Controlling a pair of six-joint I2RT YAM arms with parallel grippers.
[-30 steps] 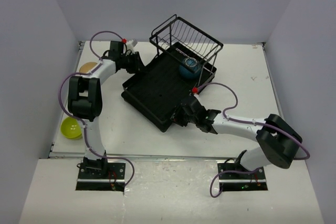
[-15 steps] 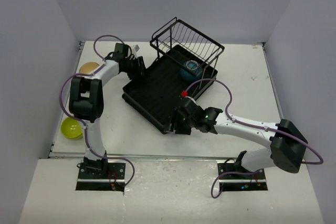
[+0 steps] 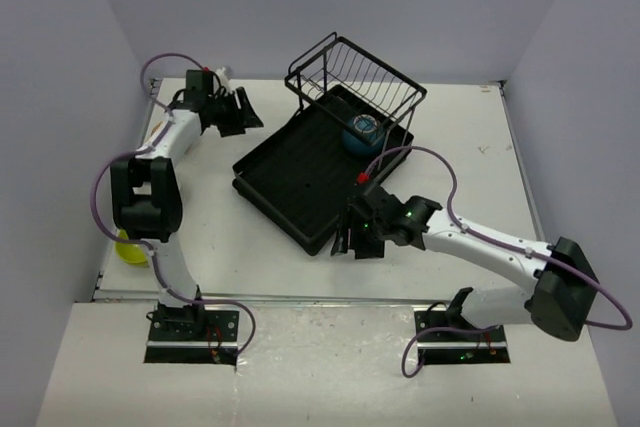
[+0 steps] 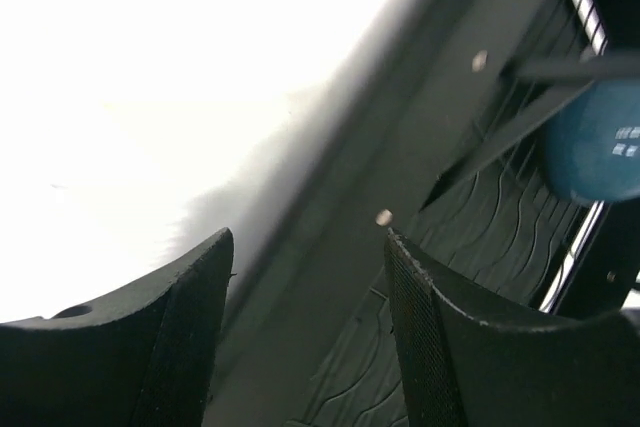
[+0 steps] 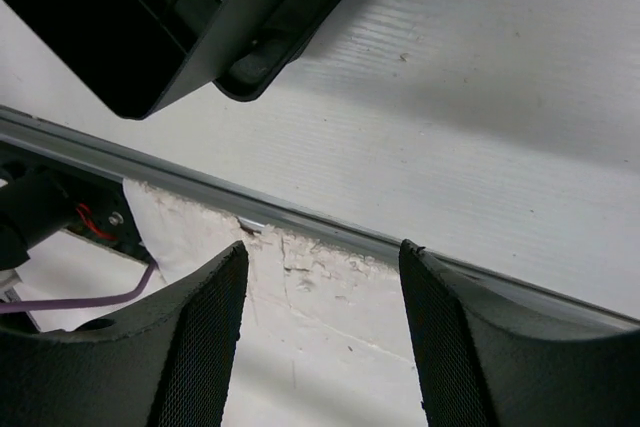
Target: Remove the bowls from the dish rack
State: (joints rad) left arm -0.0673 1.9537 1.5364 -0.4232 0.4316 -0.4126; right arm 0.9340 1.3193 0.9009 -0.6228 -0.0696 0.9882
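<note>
Top external view showed only the dark blue round bowl [image 3: 361, 132] remaining in the black ribbed dish rack [image 3: 290, 172], with left hand [image 3: 245, 115] and right hand [image 3: 348, 241] spread wide, empty.

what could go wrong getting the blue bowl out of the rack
1. The blue bowl sits under the wire basket frame of the dish rack, so a tool reaching in may snag the wires.
2. The open right tool hangs close to the rack's near corner and might shove it.
3. The lime bowl lies near the table edge beside the left arm; a swing might knock it off.
</note>
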